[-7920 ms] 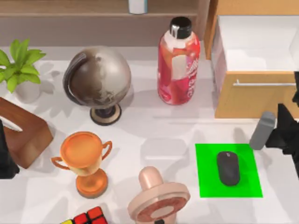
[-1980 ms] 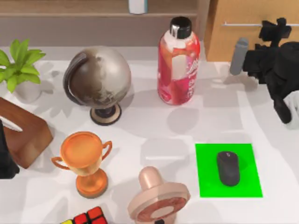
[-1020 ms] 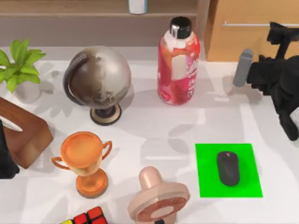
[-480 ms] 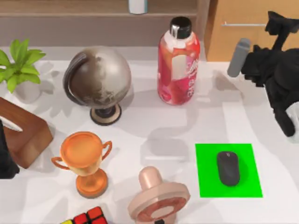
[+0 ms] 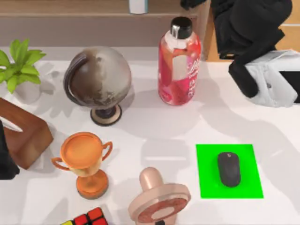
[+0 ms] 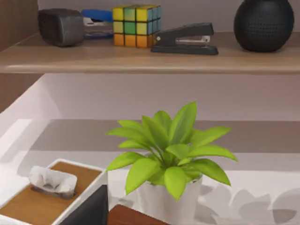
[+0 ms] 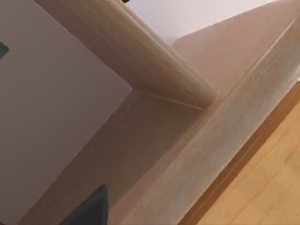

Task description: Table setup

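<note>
**Right arm raised at the far right corner; mouse on its pad**

Top view. The right arm (image 5: 253, 28) rises at the table's far right, its dark bulk covering the wooden cabinet (image 5: 212, 33) behind it. The gripper is not distinguishable, so whether its fingers are wide or narrow cannot be told. The mouse (image 5: 228, 168) lies centred on the green pad (image 5: 206, 185), near the table's front right, with bare table (image 5: 187, 126) open between the pad and the red bottle (image 5: 179, 63). The globe (image 5: 97, 79) stands left of the bottle, well apart. The trophy (image 5: 85, 161) and the pink fan (image 5: 158, 199) crowd the front; the fan and a colour cube (image 5: 88, 219) are cut off by the lower edge. At the left edge, the plant (image 5: 18, 65) and a brown tissue box (image 5: 23, 133) are partly cropped. The parked left arm (image 5: 5, 161) is a dark shape at the left edge; its finger state cannot be told.

Left wrist view. The plant (image 6: 171, 154) stands in a white pot. The shelf (image 6: 140, 58) behind carries a second colour cube (image 6: 136, 24), a stapler (image 6: 185, 38) and a dark round object (image 6: 263, 23) cut off at the top.

Right wrist view. Close wooden panels (image 7: 197, 140) meet at a corner against a pale wall.
</note>
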You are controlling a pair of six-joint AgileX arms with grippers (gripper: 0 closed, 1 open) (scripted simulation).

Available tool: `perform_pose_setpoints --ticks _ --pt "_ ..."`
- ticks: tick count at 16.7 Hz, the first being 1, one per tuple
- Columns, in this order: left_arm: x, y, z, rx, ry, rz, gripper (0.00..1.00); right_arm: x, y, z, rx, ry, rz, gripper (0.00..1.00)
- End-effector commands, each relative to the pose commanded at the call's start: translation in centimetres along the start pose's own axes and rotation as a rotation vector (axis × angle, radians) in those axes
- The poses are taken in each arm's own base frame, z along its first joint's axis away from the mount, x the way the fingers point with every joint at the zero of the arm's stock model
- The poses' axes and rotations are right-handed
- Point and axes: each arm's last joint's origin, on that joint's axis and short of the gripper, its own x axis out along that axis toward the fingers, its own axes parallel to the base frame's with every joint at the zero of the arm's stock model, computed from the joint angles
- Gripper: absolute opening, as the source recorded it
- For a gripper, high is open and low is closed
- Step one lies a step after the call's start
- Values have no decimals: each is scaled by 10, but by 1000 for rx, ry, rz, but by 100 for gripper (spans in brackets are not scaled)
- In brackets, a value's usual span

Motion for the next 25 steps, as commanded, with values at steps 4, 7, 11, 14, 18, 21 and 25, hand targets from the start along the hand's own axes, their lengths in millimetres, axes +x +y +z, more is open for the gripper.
perform_pose_setpoints --ticks 4,7,11,14,18,21,25 --pt "0 0 0 0 0 0 100 12 19 66 377 1 5 100" --pt "0 0 0 0 0 0 100 20 51 85 560 64 36 100" --pt "0 0 0 0 0 0 100 29 103 76 686 193 68 100" --pt "0 0 0 0 0 0 100 33 138 55 725 284 75 100" --pt "0 0 0 0 0 0 100 35 156 39 730 335 74 100" --pt "0 0 0 0 0 0 100 35 156 39 730 335 74 100" --pt "0 0 0 0 0 0 100 38 153 42 731 333 75 100"
